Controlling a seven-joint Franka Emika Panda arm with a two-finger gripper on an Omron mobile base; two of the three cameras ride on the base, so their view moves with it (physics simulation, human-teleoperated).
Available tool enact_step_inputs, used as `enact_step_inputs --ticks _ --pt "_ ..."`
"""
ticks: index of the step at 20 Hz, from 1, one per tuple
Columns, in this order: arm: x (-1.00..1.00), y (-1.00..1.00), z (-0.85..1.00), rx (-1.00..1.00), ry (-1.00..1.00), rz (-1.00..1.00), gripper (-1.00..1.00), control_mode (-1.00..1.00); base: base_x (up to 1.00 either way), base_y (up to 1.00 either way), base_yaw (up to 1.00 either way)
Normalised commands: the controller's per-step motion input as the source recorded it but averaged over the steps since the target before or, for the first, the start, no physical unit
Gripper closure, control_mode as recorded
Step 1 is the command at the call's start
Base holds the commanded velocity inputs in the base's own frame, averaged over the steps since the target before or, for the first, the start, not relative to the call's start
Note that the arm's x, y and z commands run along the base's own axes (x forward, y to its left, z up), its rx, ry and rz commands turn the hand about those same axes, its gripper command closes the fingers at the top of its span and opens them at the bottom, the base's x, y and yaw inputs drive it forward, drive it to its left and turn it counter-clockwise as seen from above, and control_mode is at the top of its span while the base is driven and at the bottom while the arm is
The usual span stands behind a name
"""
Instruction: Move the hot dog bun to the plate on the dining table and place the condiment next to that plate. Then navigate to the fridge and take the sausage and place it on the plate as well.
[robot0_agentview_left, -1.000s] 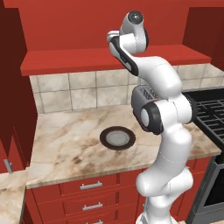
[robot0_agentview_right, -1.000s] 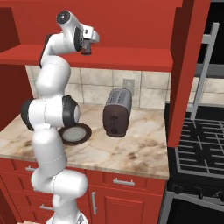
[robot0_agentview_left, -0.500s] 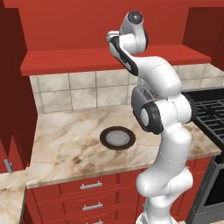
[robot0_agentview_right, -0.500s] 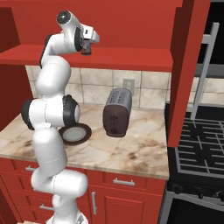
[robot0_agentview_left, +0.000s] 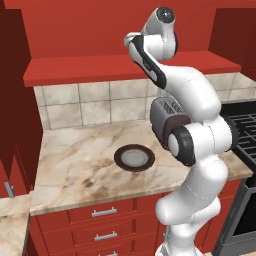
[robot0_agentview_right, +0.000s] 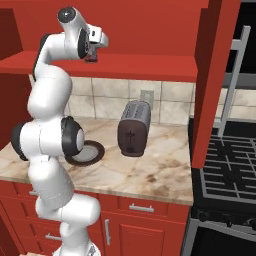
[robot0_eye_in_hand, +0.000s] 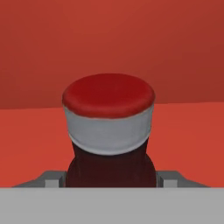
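In the hand view the condiment (robot0_eye_in_hand: 109, 131) sits in the centre of the frame, seen close up: a small bottle with a dark red, almost maroon body, a pale grey band around its upper part, and a rounded, glossy red top. The two grey fingertips (robot0_eye_in_hand: 51, 180) press against its dark body from the left and the right at the bottom of the frame, so the gripper (robot0_eye_in_hand: 109, 179) is clenched on the bottle. Behind it is plain red cabinet surface.

In the right base view the gripper (robot0_agentview_right: 92, 54) is at the upper left of the frame, raised over the red shelf (robot0_agentview_right: 150, 67) under the upper cabinets, with a small dark shape, the condiment (robot0_agentview_right: 91, 58), just below the hand. In the left base view the arm reaches up to the same shelf (robot0_agentview_left: 80, 70) near the top centre.

Lower down, the marbled counter (robot0_agentview_left: 75, 170) carries a round dish with a dark brown rim (robot0_agentview_left: 134, 158) in the middle of the left base view, and a dark grey toaster (robot0_agentview_right: 134, 127) stands upright at the centre of the right base view. A black stove (robot0_agentview_right: 230, 175) fills the lower right there.
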Motion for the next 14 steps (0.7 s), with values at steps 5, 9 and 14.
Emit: enact_step_inputs --ticks 5,9,14 --pt "-1.00 -0.02 0.00 0.00 -0.10 0.11 1.00 -1.00 0.00 0.00 0.00" --pt "-1.00 -0.15 -0.01 0.00 -0.09 0.17 1.00 -1.00 0.00 0.00 0.00" --pt "-1.00 -0.25 0.00 -0.05 -0.03 0.25 1.00 -1.00 0.00 0.00 0.00"
